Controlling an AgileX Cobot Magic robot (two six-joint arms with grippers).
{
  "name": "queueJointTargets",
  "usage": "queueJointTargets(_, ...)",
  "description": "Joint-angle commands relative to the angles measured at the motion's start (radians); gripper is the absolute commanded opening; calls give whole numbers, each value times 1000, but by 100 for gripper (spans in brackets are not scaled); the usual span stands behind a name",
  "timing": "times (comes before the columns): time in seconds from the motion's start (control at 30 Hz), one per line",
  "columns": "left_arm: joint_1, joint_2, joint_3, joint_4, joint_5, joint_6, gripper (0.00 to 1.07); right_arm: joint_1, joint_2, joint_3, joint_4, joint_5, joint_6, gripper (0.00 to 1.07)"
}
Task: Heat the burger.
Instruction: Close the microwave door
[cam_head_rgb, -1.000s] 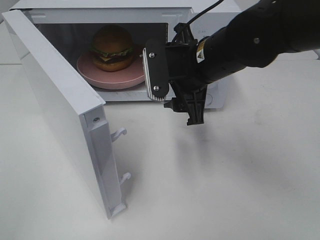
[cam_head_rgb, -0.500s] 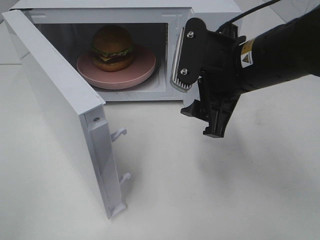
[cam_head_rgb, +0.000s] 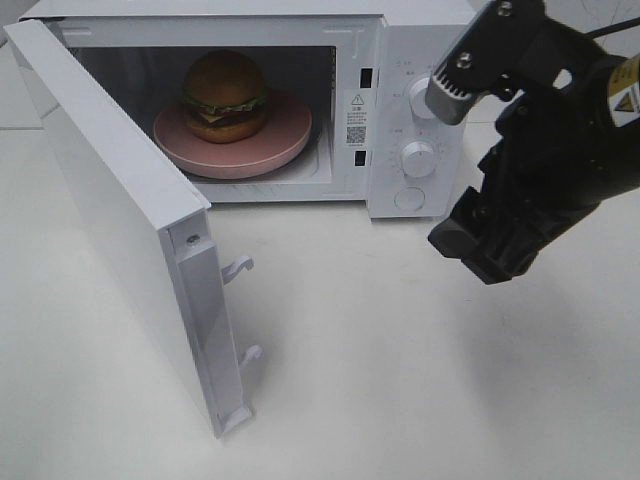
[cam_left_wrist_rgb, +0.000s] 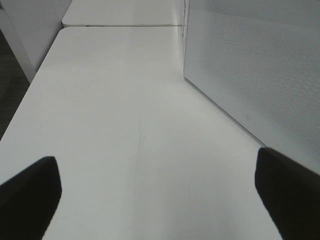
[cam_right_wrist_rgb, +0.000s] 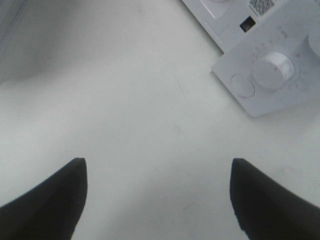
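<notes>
The burger (cam_head_rgb: 224, 95), with a brown domed bun, green lettuce and yellow cheese, sits on a round pink plate (cam_head_rgb: 285, 135) inside the open white microwave (cam_head_rgb: 410, 40). My right gripper (cam_head_rgb: 460, 172) is open and empty. It hangs above the table in front of the microwave's control panel (cam_head_rgb: 415, 120), to the right of the opening. In the right wrist view the right gripper (cam_right_wrist_rgb: 160, 200) is over bare table, with a knob (cam_right_wrist_rgb: 272, 70) ahead. My left gripper (cam_left_wrist_rgb: 160, 200) is open and empty, low over the table beside the microwave door (cam_left_wrist_rgb: 250, 65). It is out of the exterior view.
The microwave door (cam_head_rgb: 120, 210) stands swung wide open to the left, with its latch hooks (cam_head_rgb: 240, 268) pointing towards the middle. A white table (cam_head_rgb: 380, 380) lies in front of the microwave. Its left edge (cam_left_wrist_rgb: 20, 100) shows in the left wrist view.
My right gripper has drawn back from the microwave's opening to the right and a little higher, open and empty. The burger and plate have stayed inside. The door has not moved.
</notes>
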Motion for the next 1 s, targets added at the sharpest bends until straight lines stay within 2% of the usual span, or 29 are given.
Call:
queueJointTargets(0.03,-4,-22,3,-3,-9,-3,98,0,-44,6,2,72,85,76)
queueJointTargets(0.27,-4,-22,3,-3,-9,-3,98,0,-189,6,-14,266,220,76)
queueJointTargets(0.53,-4,-22,3,-3,-9,-3,98,0,-326,6,-14,431,252,76)
queueJointTargets(1.0,-4,-22,3,-3,-9,-3,98,0,-553,6,-13,593,324,76)
